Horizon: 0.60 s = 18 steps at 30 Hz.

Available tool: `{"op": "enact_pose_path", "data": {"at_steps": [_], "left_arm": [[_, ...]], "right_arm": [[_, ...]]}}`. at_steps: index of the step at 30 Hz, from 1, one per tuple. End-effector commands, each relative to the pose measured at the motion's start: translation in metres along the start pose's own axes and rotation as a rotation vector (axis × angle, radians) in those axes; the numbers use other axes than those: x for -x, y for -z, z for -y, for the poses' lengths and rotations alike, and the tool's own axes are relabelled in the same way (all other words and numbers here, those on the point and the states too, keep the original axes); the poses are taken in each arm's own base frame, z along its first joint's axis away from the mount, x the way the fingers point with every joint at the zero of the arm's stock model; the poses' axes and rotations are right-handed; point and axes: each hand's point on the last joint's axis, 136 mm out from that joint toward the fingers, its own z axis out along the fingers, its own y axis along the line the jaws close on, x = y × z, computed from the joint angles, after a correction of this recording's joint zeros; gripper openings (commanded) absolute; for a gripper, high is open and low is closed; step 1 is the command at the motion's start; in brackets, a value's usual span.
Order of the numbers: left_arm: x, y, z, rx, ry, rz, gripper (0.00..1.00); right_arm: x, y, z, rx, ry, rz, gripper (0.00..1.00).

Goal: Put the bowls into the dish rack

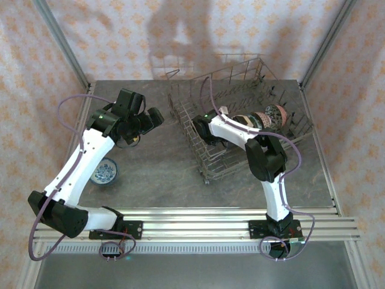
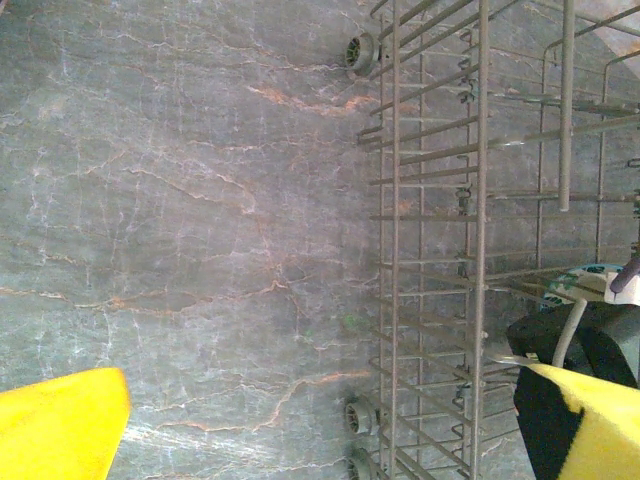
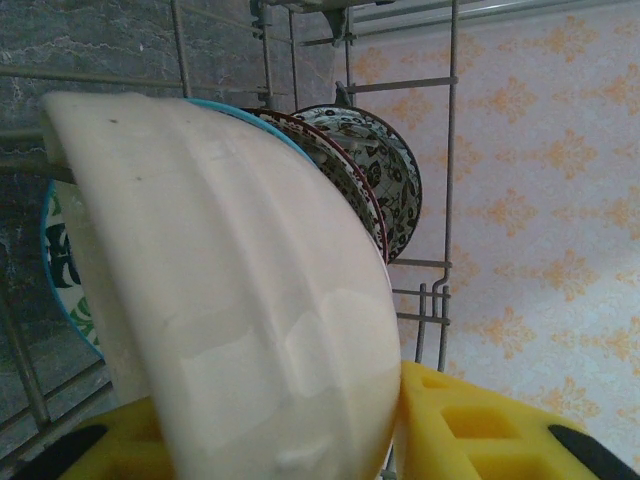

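Gripping a plain white bowl (image 3: 240,300) between its yellow fingers, the right pincer (image 3: 290,445) is inside the dish rack (image 3: 452,150). Just behind the held bowl three more bowls stand on edge in a row: a teal-rimmed bowl (image 3: 60,260), then a red-rimmed bowl (image 3: 350,190), and farthest a green floral bowl (image 3: 392,170). The left pincer (image 2: 320,425) is spread wide above the grey table (image 2: 180,200), the rack's wire wall just beside one finger. A blue-white bowl (image 1: 104,172) lies on the table, well apart from both pincers.

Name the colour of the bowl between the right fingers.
Plain creamy white bowl; right wrist view.
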Motion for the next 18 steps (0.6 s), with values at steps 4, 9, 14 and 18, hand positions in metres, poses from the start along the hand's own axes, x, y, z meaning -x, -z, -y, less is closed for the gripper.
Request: {"op": "enact_pose_path", "data": {"at_steps": [4, 9, 14, 18], "left_arm": [[0.001, -0.006, -0.003, 0.007, 0.024, -0.003, 0.99], [0.000, -0.008, -0.005, 0.014, 0.024, -0.007, 0.99], [0.000, -0.009, -0.004, 0.011, 0.028, -0.010, 0.99], [0.000, -0.009, -0.003, 0.012, 0.028, -0.010, 0.99]], "right_arm": [[-0.004, 0.004, -0.028, 0.082, 0.030, -0.022, 0.36], [-0.004, -0.003, -0.030, 0.105, 0.014, -0.040, 0.36], [-0.004, -0.009, -0.034, 0.130, 0.013, -0.057, 0.36], [-0.005, -0.015, -0.029, 0.151, -0.009, -0.081, 0.37]]}}
